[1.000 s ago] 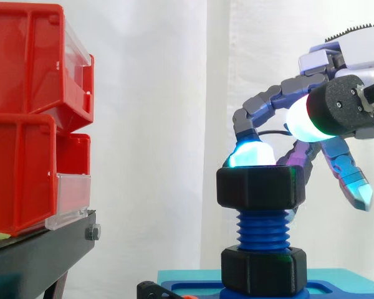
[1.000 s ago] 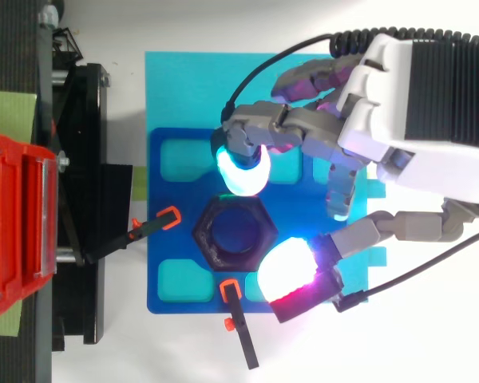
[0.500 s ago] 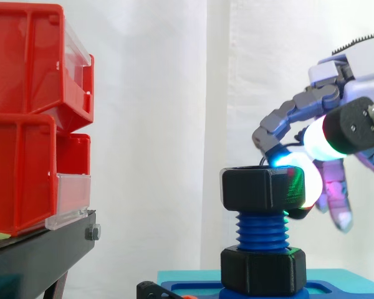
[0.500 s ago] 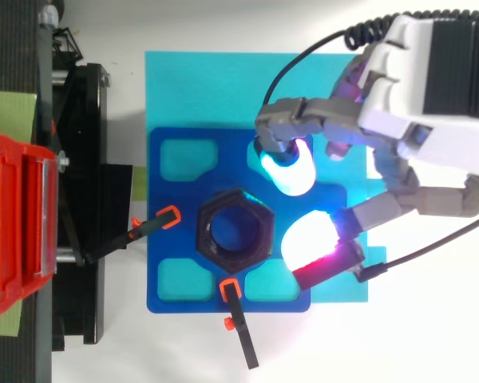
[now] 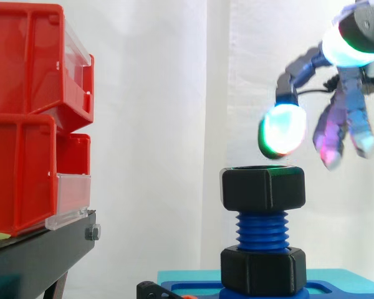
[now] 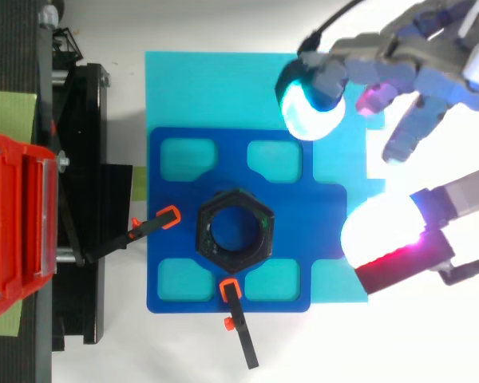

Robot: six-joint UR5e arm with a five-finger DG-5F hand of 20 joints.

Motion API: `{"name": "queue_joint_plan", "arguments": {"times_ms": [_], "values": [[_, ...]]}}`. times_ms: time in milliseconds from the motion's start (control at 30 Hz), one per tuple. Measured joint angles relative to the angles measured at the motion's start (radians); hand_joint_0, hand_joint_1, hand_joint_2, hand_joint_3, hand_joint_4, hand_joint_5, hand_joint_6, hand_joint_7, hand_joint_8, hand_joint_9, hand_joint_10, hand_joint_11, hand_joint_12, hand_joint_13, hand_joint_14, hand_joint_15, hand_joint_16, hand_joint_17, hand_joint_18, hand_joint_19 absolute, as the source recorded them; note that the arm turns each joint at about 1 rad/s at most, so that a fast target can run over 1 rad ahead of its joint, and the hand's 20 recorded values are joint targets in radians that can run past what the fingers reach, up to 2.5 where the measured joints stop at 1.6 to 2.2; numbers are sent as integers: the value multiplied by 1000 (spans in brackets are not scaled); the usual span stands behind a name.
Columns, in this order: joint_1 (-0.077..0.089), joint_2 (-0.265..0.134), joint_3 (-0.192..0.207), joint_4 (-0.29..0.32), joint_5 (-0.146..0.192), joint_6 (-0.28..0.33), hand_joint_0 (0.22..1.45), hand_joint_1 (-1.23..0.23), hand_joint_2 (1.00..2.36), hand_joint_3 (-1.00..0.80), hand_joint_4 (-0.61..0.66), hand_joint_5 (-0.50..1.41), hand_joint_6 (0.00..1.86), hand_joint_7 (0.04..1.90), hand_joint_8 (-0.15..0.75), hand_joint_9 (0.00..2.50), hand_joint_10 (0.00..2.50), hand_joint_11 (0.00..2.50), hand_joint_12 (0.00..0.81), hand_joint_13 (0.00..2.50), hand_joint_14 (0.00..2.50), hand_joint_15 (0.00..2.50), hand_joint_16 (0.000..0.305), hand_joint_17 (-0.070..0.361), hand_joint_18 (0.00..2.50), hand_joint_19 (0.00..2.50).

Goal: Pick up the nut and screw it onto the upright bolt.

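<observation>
A black hex nut [image 5: 262,188] sits threaded on the top of the upright blue bolt [image 5: 262,229]; from above the nut [image 6: 233,232] rings the bolt's end. A second black nut [image 5: 262,270] sits at the bolt's foot on the blue base [image 6: 172,263]. The hand [image 5: 343,115] hangs above and to the right of the nut, apart from it, fingers spread and relaxed, holding nothing. From above, the hand [image 6: 419,120] is at the upper right, its glowing fingertips [image 6: 310,109] off the nut.
Red bins [image 5: 31,118] stand stacked on a black stand [image 5: 43,249] at the left. The blue base lies on a cyan mat [image 6: 223,88]. Two black clamps with orange tips [image 6: 166,217] [image 6: 231,289] point at the nut.
The hand let go of the nut, then lifted up and away to the right, its fingers spreading. The nut stays on the bolt.
</observation>
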Motion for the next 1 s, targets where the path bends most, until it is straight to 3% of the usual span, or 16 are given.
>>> {"name": "queue_joint_plan", "arguments": {"times_ms": [167, 333, 533, 733, 833, 1000], "values": [[0, 2, 9, 35, -2, 5, 413, -367, 1000, -500, 226, -110, 502, 681, 281, 1120, 0, 10, 372, 687, 0, 25, 57, 128, 564, 270], [1, -7, 10, 149, -1, 46, 411, -382, 1000, -500, 217, -110, 502, 673, 283, 1038, 0, 0, 376, 586, 1, 0, 57, 128, 435, 216], [6, -54, 10, 235, -1, 150, 414, -404, 1000, -500, 228, -103, 502, 690, 285, 1020, 0, 0, 382, 571, 0, 0, 56, 127, 411, 213], [9, -109, 10, 312, -4, 207, 417, -410, 1000, -500, 230, -102, 502, 696, 285, 1015, 0, 0, 381, 548, 0, 0, 55, 124, 373, 184], [9, -119, 9, 325, -6, 212, 409, -422, 1000, -500, 210, -119, 502, 674, 279, 885, 0, 0, 386, 267, 0, 0, 54, 123, 0, 0], [7, -123, -7, 302, -8, 212, 397, -517, 1000, -500, 176, -190, 502, 676, 282, 596, 0, 0, 399, 182, 0, 0, 56, 125, 0, 0]]}}
